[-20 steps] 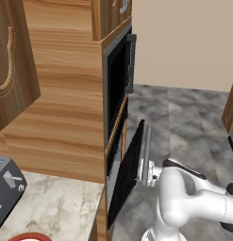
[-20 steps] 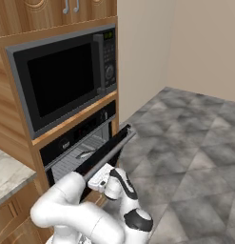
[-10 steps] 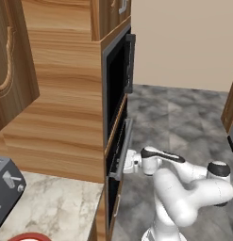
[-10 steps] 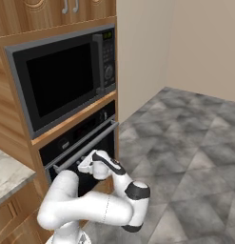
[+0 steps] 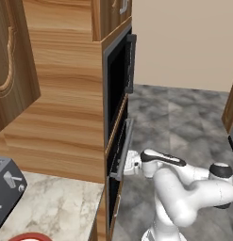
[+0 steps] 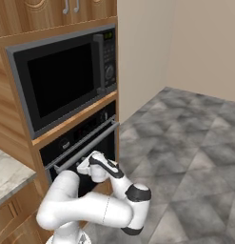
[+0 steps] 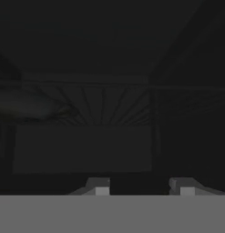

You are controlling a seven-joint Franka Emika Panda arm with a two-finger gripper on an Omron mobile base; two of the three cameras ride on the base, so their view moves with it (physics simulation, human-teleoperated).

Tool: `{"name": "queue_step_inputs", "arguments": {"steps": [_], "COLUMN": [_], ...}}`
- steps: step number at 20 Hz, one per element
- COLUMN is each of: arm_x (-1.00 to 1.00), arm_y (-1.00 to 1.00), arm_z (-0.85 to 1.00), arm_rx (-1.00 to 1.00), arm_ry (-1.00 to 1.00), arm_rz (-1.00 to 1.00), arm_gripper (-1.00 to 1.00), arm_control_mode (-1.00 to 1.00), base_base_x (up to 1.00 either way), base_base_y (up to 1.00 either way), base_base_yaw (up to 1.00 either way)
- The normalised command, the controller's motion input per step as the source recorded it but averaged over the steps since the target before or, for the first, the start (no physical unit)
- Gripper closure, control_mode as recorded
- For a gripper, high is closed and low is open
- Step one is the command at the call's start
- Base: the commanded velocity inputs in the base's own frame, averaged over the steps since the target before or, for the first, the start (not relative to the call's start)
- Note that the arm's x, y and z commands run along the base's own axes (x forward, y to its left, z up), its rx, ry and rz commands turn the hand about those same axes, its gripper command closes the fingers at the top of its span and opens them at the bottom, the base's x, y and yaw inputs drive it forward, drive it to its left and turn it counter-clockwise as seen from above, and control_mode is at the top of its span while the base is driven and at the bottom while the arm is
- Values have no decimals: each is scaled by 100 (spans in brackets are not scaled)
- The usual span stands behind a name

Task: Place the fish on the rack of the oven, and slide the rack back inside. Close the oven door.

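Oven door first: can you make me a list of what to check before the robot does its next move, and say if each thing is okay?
1. Oven door shut all the way: ok. In the left base view its top edge sits flush with the wood cabinetry.
2. Pincer at the door: ok, it is up against the front, just under the bar handle.
3. Fish inside the oven: ok, a dim fish shape shows through the door's dark window.
4. Rack pushed in: ok, its wires sit behind the window.
5. Pincer empty: ok, there is nothing between its tips.
6. Microwave above closed: ok.
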Motion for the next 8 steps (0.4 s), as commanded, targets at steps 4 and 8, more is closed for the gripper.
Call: {"name": "queue_step_inputs", "arguments": {"steps": [4, 8], "arm_x": [0, 0], "arm_y": [0, 0], "arm_z": [0, 0], "arm_rx": [0, 0], "arm_ry": [0, 0], "arm_rz": [0, 0], "arm_gripper": [-100, -100], "arm_control_mode": [-100, -100], "base_base_x": [0, 0], "base_base_y": [0, 0], "base_base_yaw": [0, 0]}}
